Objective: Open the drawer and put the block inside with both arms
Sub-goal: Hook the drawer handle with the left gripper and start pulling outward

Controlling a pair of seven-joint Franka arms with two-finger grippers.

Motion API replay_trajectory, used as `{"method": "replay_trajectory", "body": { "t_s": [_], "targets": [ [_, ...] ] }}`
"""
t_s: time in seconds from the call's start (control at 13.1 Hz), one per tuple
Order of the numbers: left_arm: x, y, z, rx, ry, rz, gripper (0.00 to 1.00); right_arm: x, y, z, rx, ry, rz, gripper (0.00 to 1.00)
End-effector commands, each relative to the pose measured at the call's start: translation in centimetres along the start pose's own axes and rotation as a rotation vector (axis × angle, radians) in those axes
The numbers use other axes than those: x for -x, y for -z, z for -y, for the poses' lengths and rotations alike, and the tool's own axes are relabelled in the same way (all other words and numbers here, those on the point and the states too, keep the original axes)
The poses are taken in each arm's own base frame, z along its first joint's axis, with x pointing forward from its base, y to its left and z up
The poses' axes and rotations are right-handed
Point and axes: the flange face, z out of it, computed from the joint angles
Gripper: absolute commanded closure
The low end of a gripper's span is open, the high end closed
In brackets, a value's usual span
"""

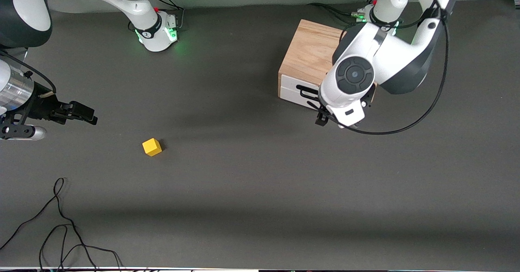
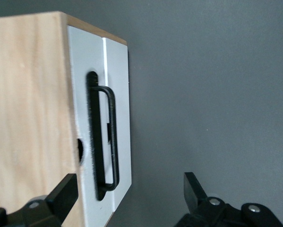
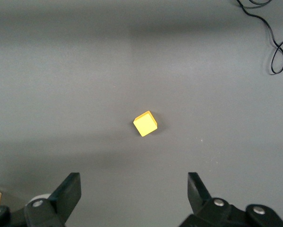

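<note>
1. Front view: a dark grey counter (image 1: 252,191) carries a light oak box (image 1: 310,50) at the left arm's end. Its white drawer (image 1: 294,90) looks closed, front facing the camera. The left gripper (image 1: 325,115) hangs just in front of the drawer's black wire handle (image 1: 305,92). The yellow block (image 1: 152,146) sits alone, well apart from the box, toward the right arm's end and nearer the camera. The right gripper (image 1: 83,113) hovers high above the counter, well away from the block. Loose black cables (image 1: 61,223) lie nearer the camera than the block.

2. Left wrist view: the gripper's fingers (image 2: 65,194) are spread wide, one over the box, one over the counter, the handle (image 2: 108,137) between them. The thin, stiff wire handle suits a pinch at its middle bar; the drawer should slide with a steady pull.

3. Right wrist view: the right gripper's fingers (image 3: 70,191) are spread apart, empty, with the block (image 3: 145,124) ahead of them, turned cornerwise. It looks light and rigid; pinch 2 flat parallel faces.
</note>
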Motion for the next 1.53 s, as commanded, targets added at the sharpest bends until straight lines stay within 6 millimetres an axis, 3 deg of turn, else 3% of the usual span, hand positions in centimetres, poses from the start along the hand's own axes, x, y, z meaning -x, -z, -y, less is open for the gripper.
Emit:
{"method": "replay_trajectory", "body": {
  "t_s": [0.0, 0.46, 0.77, 1.46],
  "targets": [
    [0.1, -2.6, 0.5, 0.013, 0.016, -0.028, 0.0, -0.1, 0.5, 0.0, 0.0, -0.011, 0.004, 0.0],
    [-0.2, -7.6, -0.9, -0.029, 0.023, -0.045, 0.0, -0.1, 0.4, 0.0, 0.002, -0.008, 0.009, 0.0],
    [-0.2, -10.5, -0.4, -0.04, 0.048, -0.049, 0.0, -0.1, 0.5, 0.0, 0.0, -0.011, 0.008, 0.0],
    [0.8, -13.4, -0.4, -0.062, 0.047, -0.051, 0.0, -0.1, 0.4, 0.0, 0.001, -0.012, 0.009, 0.0]
  ]
}}
